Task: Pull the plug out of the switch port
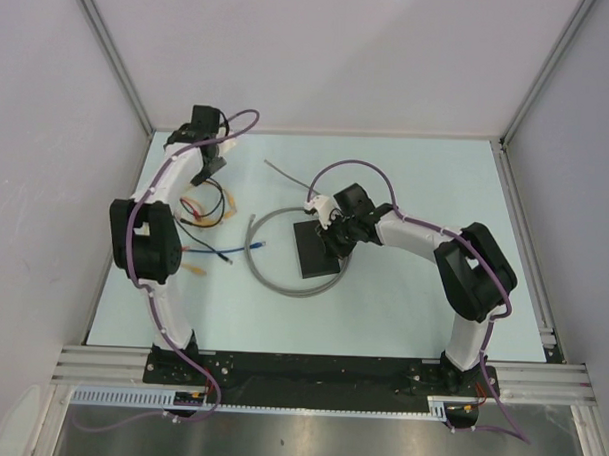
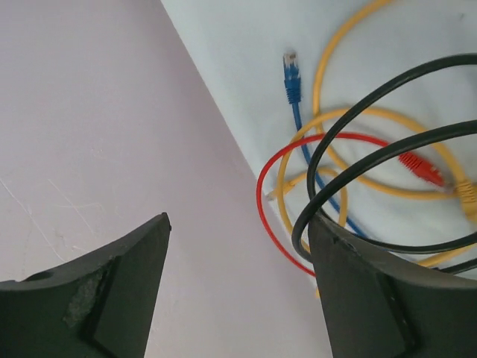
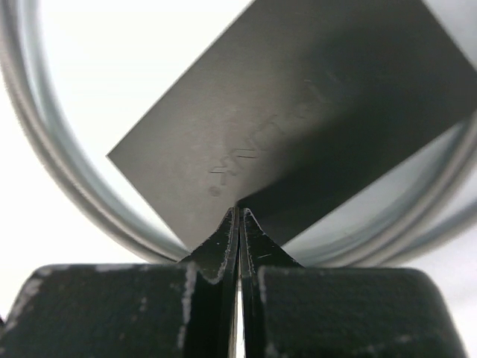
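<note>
The switch (image 1: 310, 258) lies flat near the middle of the bench (image 1: 426, 182) and is ringed by a loop of grey cable (image 3: 67, 175). The right tool (image 3: 238, 216) is shut, with its fingertips closed together and set on the plain top of the box. Nothing is held between them, and the tool is judged to be pinning the box down. The left tool (image 2: 238, 224) stands wide with nothing between its fingers, well apart from the switch and close to the side wall (image 2: 89, 119). Whether a plug is seated in a port cannot be told, since the port side is hidden under the right tool from above and is not shown in the wrist view. A free end (image 1: 271, 167) of the grey cable lies beyond the loop. The switch is judged light, rigid and smooth-topped, so it is expected to slide or lift under a pull unless it is held down. A plug of this kind is expected to be small, hard and latched. Hold is best taken on its body close to the port, not on the springy cable. Below the left tool a tangle of loose leads is noted: a blue plug (image 2: 292, 74), a red lead (image 2: 421, 168), a yellow lead (image 2: 318, 74) and a black lead (image 2: 417, 71). None of these is seen touching the switch. Approach to the ports is judged to be crowded by the grey loop and by the right tool itself.
</note>
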You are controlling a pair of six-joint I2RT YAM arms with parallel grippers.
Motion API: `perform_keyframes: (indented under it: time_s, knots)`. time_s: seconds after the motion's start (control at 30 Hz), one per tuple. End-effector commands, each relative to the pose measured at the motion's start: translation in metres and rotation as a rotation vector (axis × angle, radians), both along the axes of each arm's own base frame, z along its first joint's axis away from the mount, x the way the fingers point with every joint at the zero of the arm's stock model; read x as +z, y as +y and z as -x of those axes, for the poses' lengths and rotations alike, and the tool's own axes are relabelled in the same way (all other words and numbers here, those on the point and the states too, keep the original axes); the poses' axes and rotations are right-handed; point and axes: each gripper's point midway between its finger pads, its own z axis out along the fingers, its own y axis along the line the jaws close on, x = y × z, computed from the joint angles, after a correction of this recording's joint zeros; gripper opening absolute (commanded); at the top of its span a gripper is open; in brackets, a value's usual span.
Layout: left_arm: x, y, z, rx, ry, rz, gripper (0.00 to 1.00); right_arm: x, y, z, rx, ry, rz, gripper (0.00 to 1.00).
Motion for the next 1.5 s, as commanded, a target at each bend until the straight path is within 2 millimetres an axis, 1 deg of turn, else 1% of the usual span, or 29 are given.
perform_keyframes:
  time_s: [0.0,0.17,0.23,0.3,0.4,0.43,0.53,0.57,0.6,0.67,0.73,0.77,0.8,0.83,0.87,0.9,0.93,0.97,1.03,1.07,1.13,1.17,1.2,1.23,1.27,1.33,1.4,1.43,1.47]
  knots:
    - [0.006,-0.025,0.007,0.095,-0.006,0.214,0.8,0.027,-0.004,-0.022,-0.068,-0.082,0.007,0.0]
    - [0.016,-0.064,0.002,0.111,-0.016,0.471,0.82,0.053,-0.007,-0.037,-0.125,-0.136,-0.031,0.08]
    - [0.022,-0.07,0.001,0.121,-0.026,0.51,0.83,0.062,-0.011,-0.042,-0.15,-0.146,-0.043,0.09]
    - [0.023,-0.076,-0.001,0.137,-0.03,0.551,0.84,0.068,-0.017,-0.048,-0.173,-0.154,-0.05,0.15]
    - [0.033,-0.088,-0.007,0.137,-0.056,0.636,0.85,0.078,-0.026,-0.057,-0.21,-0.166,-0.062,0.24]
    - [0.035,-0.093,-0.008,0.13,-0.058,0.664,0.85,0.081,-0.029,-0.06,-0.224,-0.17,-0.066,0.32]
    - [0.037,-0.116,-0.006,0.095,-0.025,0.783,0.86,0.09,-0.039,-0.072,-0.268,-0.184,-0.077,0.43]
    - [0.038,-0.133,-0.002,0.051,0.01,0.868,0.93,0.093,-0.045,-0.078,-0.289,-0.191,-0.079,0.46]
    - [0.044,-0.142,0.0,0.025,0.017,0.914,0.99,0.1,-0.048,-0.084,-0.307,-0.202,-0.089,0.48]
    - [0.058,-0.171,0.007,-0.06,0.05,1.059,1.0,0.107,-0.061,-0.097,-0.373,-0.201,-0.098,0.64]
    - [0.078,-0.186,0.008,-0.122,0.025,1.133,1.0,0.123,-0.072,-0.114,-0.437,-0.22,-0.124,0.81]
    - [0.084,-0.188,0.006,-0.13,0.007,1.147,1.0,0.128,-0.079,-0.122,-0.492,-0.214,-0.14,0.85]
    - [0.094,-0.187,0.001,-0.125,-0.028,1.15,1.0,0.132,-0.094,-0.134,-0.547,-0.216,-0.145,0.88]
    - [0.102,-0.187,-0.002,-0.129,-0.054,1.147,1.0,0.148,-0.102,-0.147,-0.583,-0.236,-0.167,0.9]
    - [0.106,-0.185,-0.007,-0.129,-0.076,1.138,1.0,0.155,-0.109,-0.154,-0.615,-0.239,-0.177,0.91]
    - [0.121,-0.181,-0.014,-0.131,-0.131,1.12,1.0,0.157,-0.127,-0.166,-0.66,-0.24,-0.174,0.91]
    - [0.128,-0.176,-0.019,-0.121,-0.164,1.107,1.0,0.179,-0.135,-0.178,-0.69,-0.277,-0.193,0.91]
    - [0.138,-0.174,-0.025,-0.123,-0.204,1.105,1.0,0.187,-0.143,-0.185,-0.72,-0.29,-0.194,0.91]
    - [0.167,-0.166,-0.033,-0.124,-0.306,1.109,1.0,0.199,-0.17,-0.202,-0.807,-0.329,-0.166,0.93]
    - [0.182,-0.164,-0.038,-0.138,-0.357,1.114,1.0,0.225,-0.177,-0.213,-0.83,-0.384,-0.19,0.95]
    - [0.21,-0.159,-0.043,-0.136,-0.457,1.128,1.0,0.228,-0.195,-0.225,-0.895,-0.395,-0.155,1.0]
    - [0.227,-0.158,-0.039,-0.152,-0.505,1.138,1.0,0.266,-0.202,-0.236,-0.936,-0.46,-0.184,0.99]
    - [0.244,-0.156,-0.044,-0.159,-0.572,1.158,1.0,0.265,-0.21,-0.234,-0.967,-0.434,-0.145,1.0]
    - [0.255,-0.153,-0.044,-0.159,-0.614,1.16,1.0,0.256,-0.221,-0.248,-1.045,-0.419,-0.112,1.0]
    - [0.271,-0.151,-0.042,-0.165,-0.665,1.165,1.0,0.293,-0.228,-0.254,-1.085,-0.482,-0.154,1.0]
    - [0.292,-0.144,-0.045,-0.132,-0.755,1.18,1.0,0.296,-0.241,-0.257,-1.148,-0.461,-0.149,1.0]
    - [0.306,-0.14,-0.044,-0.11,-0.814,1.178,1.0,0.313,-0.249,-0.257,-1.18,-0.505,-0.183,1.0]
    - [0.308,-0.132,-0.045,-0.073,-0.851,1.149,1.0,0.328,-0.253,-0.251,-1.19,-0.535,-0.202,1.0]
    - [0.309,-0.13,-0.045,-0.06,-0.863,1.138,1.0,0.33,-0.254,-0.249,-1.199,-0.543,-0.201,1.0]
